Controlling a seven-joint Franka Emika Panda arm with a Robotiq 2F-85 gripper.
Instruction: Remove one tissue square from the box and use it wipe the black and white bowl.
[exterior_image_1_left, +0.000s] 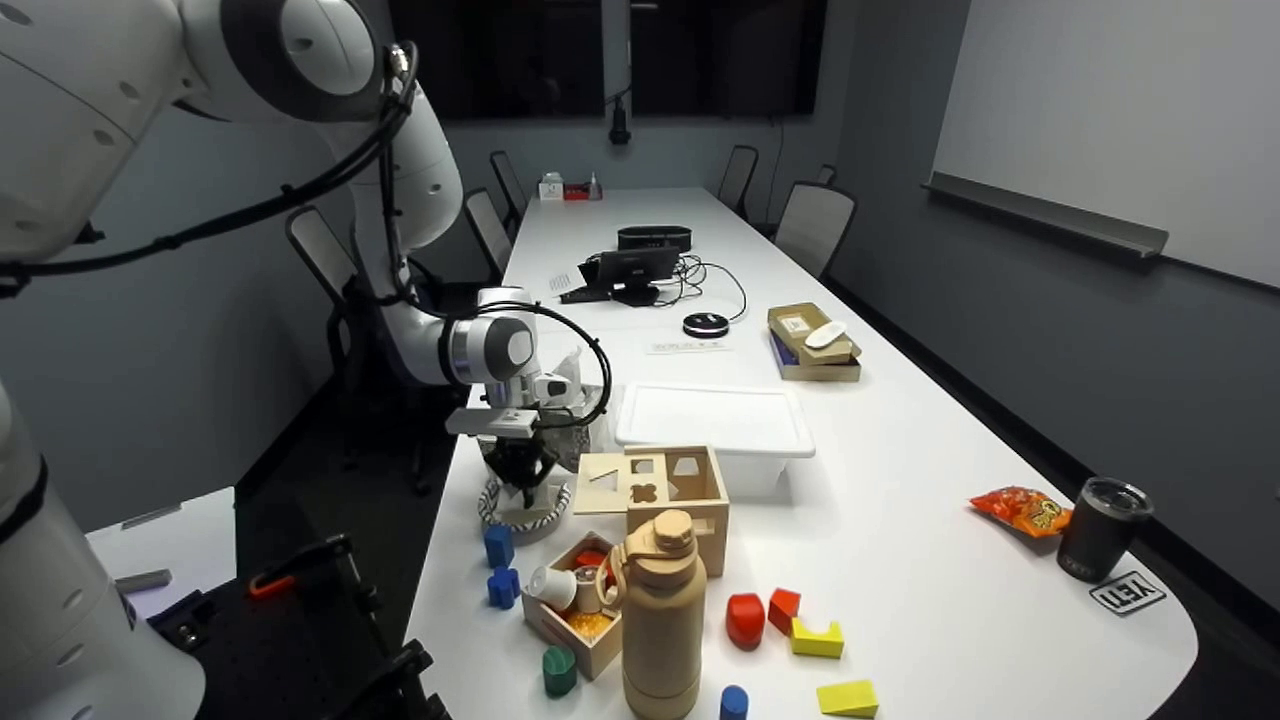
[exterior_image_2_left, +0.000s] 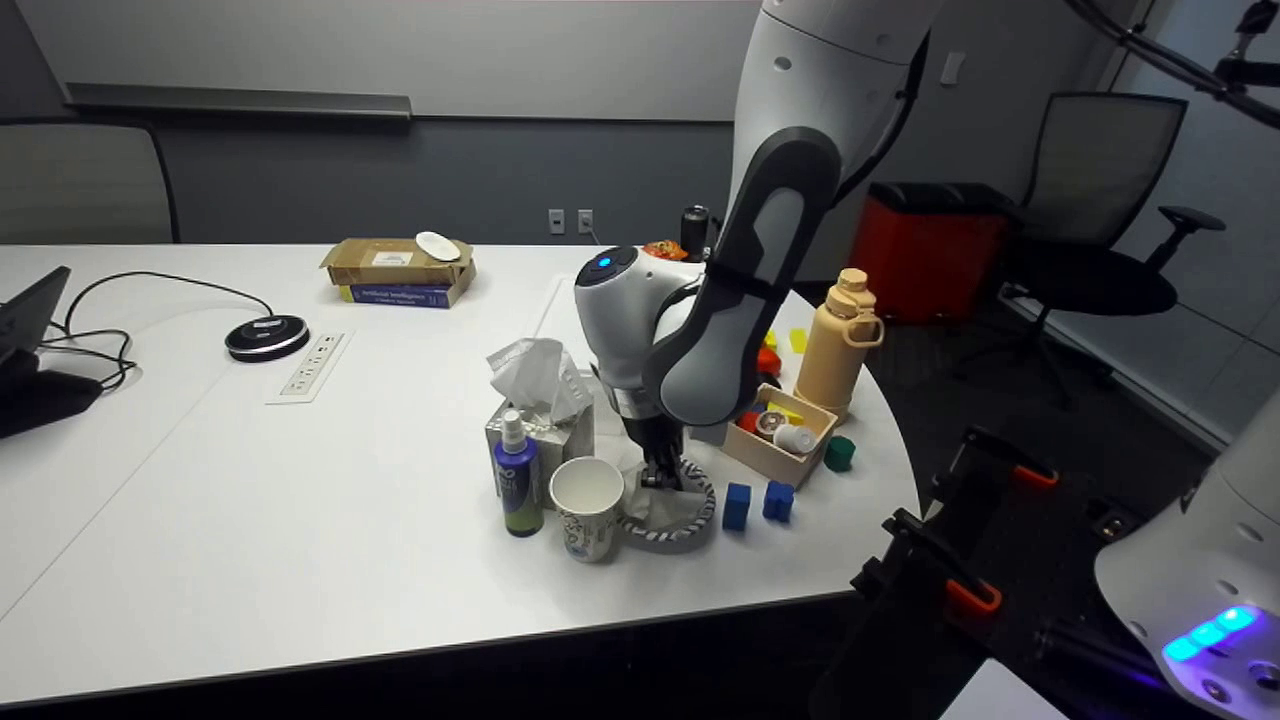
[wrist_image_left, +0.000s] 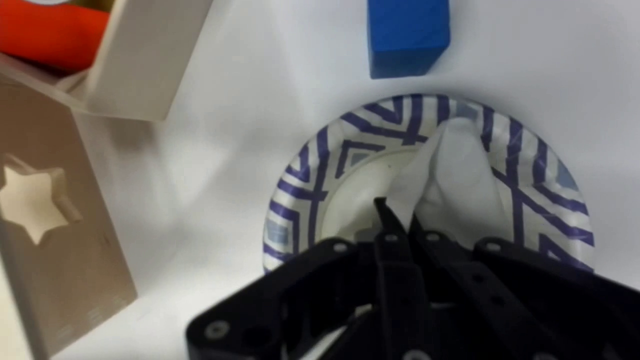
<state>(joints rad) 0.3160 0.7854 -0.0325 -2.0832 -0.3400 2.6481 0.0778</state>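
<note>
The black and white bowl (wrist_image_left: 300, 205) stands on the table under my gripper, its rim patterned with dark stripes; it also shows in both exterior views (exterior_image_1_left: 488, 505) (exterior_image_2_left: 708, 503). My gripper (wrist_image_left: 398, 212) points down into the bowl, its fingers closed on a white tissue square (wrist_image_left: 465, 172). The tissue lies crumpled over the bowl's inside and reaches the rim; it shows in an exterior view (exterior_image_2_left: 662, 508). The grey tissue box (exterior_image_2_left: 572, 440) stands beside the bowl with white tissue poking from its top; in an exterior view the arm partly hides it (exterior_image_1_left: 575, 447).
A spray bottle (exterior_image_2_left: 518, 485) and a paper cup (exterior_image_2_left: 586, 515) stand close to the bowl. Blue blocks (exterior_image_1_left: 498, 546) lie on its other side. A small wooden box of pieces (exterior_image_1_left: 570, 628), a wooden shape box (exterior_image_1_left: 710, 500), a white-lidded bin (exterior_image_1_left: 715, 420) and a tan bottle (exterior_image_1_left: 663, 620) are nearby.
</note>
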